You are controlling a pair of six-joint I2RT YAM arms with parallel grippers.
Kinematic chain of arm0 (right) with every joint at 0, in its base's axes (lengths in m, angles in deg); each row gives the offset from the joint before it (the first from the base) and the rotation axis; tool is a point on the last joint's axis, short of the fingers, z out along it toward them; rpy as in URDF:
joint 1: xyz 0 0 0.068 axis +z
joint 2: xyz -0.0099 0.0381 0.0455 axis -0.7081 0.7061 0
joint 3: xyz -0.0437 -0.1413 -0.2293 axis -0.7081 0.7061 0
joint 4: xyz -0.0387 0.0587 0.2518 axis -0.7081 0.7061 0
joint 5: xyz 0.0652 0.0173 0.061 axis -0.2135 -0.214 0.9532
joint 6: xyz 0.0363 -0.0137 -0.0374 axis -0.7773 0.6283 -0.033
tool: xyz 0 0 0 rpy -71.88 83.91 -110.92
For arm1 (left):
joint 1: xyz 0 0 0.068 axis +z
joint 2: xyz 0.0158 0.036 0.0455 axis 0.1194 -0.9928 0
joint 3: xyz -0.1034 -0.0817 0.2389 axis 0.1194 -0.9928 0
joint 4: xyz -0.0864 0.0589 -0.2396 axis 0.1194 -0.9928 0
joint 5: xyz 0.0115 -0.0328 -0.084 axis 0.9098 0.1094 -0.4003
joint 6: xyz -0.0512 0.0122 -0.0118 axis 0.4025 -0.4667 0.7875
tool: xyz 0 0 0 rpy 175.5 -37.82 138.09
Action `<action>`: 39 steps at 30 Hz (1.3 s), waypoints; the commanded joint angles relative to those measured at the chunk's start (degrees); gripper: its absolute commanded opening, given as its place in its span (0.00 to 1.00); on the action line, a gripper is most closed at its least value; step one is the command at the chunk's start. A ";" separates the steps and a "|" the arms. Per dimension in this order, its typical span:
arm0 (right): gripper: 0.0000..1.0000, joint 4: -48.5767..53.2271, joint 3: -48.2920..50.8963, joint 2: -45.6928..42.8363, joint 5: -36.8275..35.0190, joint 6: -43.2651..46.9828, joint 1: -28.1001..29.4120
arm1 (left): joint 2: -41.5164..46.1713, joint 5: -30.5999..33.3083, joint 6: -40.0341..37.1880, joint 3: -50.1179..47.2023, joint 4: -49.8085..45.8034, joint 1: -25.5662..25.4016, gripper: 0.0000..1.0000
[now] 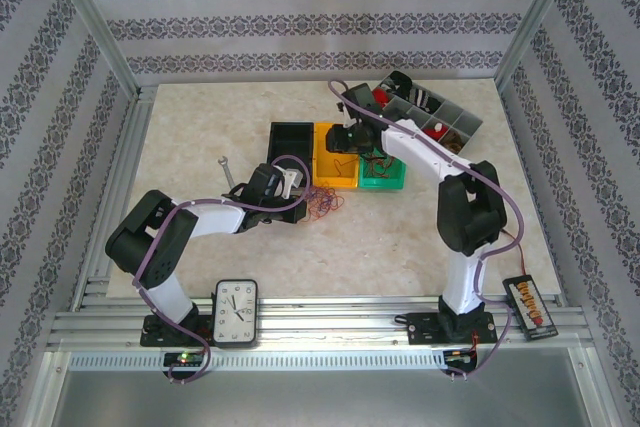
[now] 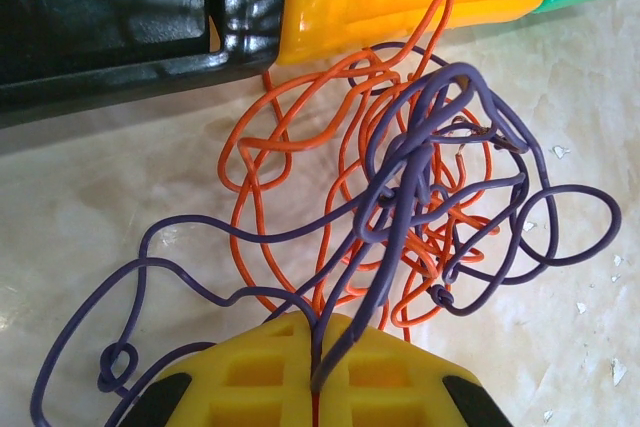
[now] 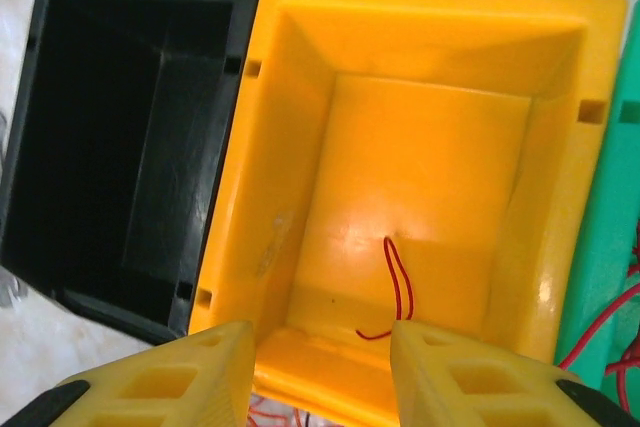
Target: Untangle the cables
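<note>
A tangle of thin orange and dark blue cables lies on the table just in front of the bins, small in the top view. My left gripper is shut on a dark blue cable, with a red strand also caught in the seam between its yellow pads; from above it sits left of the tangle. My right gripper hangs open over the yellow bin, nothing between its fingers. A single red cable lies on that bin's floor. More red cables show in the green bin.
A black bin, yellow bin and green bin stand side by side mid-table. A grey compartment tray sits behind right. A small wrench lies left; a clock and a connector board are at the near edge.
</note>
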 commanded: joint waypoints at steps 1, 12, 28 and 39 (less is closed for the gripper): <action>0.42 7.89 -4.13 3.87 -2.10 5.30 0.45 | 0.75 -0.16 -0.86 0.14 -0.41 0.05 0.00; 0.41 15.36 -14.21 13.03 -12.07 15.77 3.90 | 4.04 1.07 -0.17 -2.18 -0.27 0.05 0.00; 0.38 16.76 -16.73 18.64 -19.86 19.81 6.10 | 3.33 0.55 -0.35 -1.31 -1.22 0.01 0.00; 0.21 15.37 -15.81 19.03 -17.63 19.18 6.17 | 2.81 0.63 -0.49 -0.69 -1.85 0.04 0.00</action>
